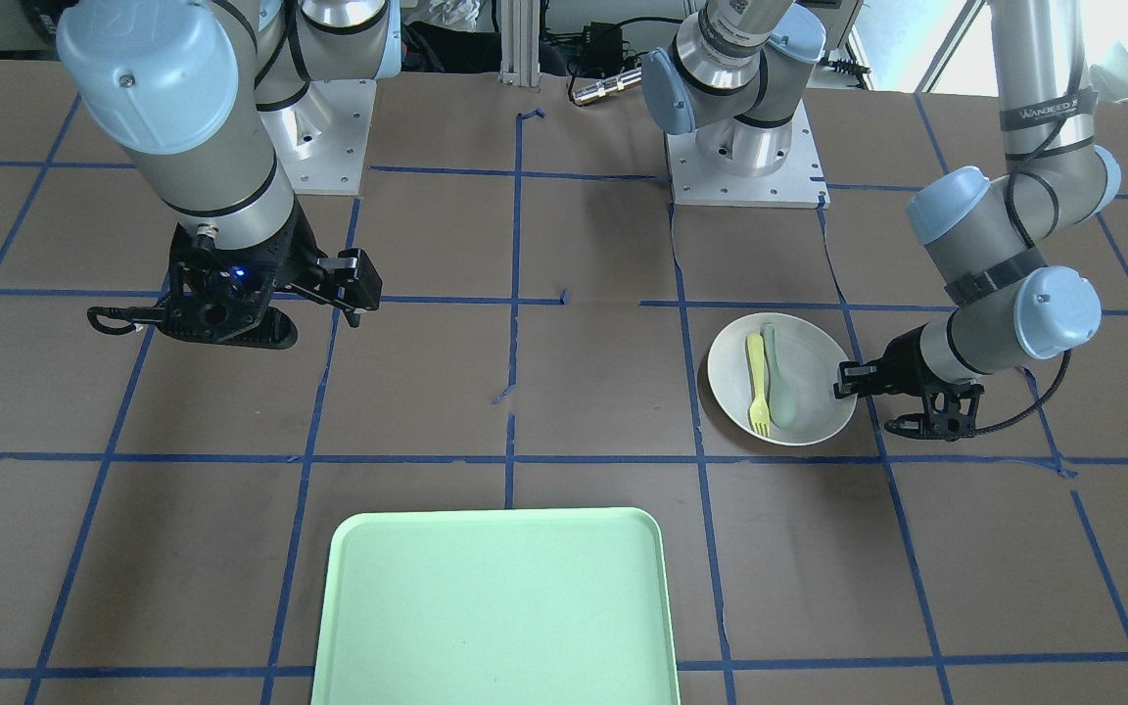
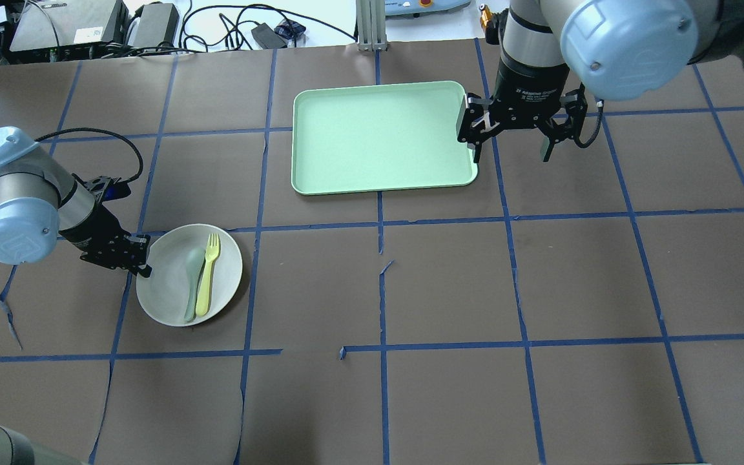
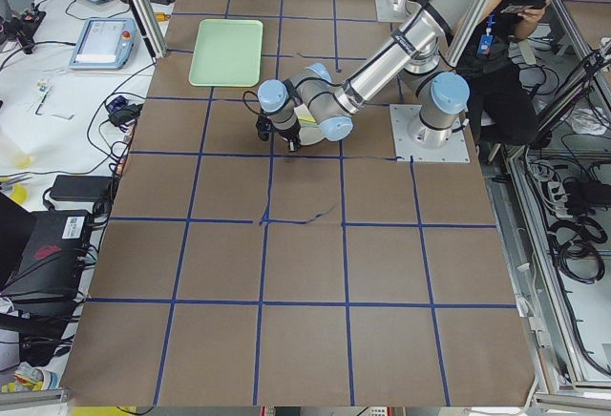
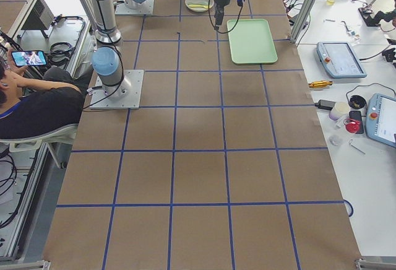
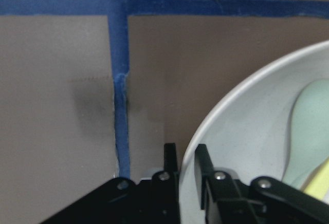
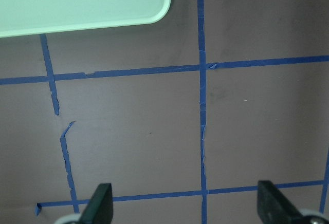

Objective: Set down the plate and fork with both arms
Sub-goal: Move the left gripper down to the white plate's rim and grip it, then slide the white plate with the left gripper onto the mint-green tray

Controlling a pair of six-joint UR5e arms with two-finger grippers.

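Note:
The off-white plate point(image 2: 227, 265) lies on the brown table at my left, with the pale-yellow fork point(image 2: 206, 278) and a grey-green spoon point(image 2: 191, 284) side by side in it. My left gripper point(image 2: 143, 258) is low at the plate's outer rim. In the left wrist view its fingers point(image 5: 169, 160) are closing on the rim of the plate point(image 5: 247, 131), one inside and one outside. In the front view the left gripper point(image 1: 848, 382) meets the plate point(image 1: 819, 377). My right gripper point(image 2: 512, 145) is open and empty, above the table beside the tray's right edge.
The pale-green tray point(image 2: 378, 135) lies flat at the table's far middle, with nothing on it; its corner shows in the right wrist view point(image 6: 77, 3). Blue tape lines grid the brown table. A seated person is beside the robot's base in the side views.

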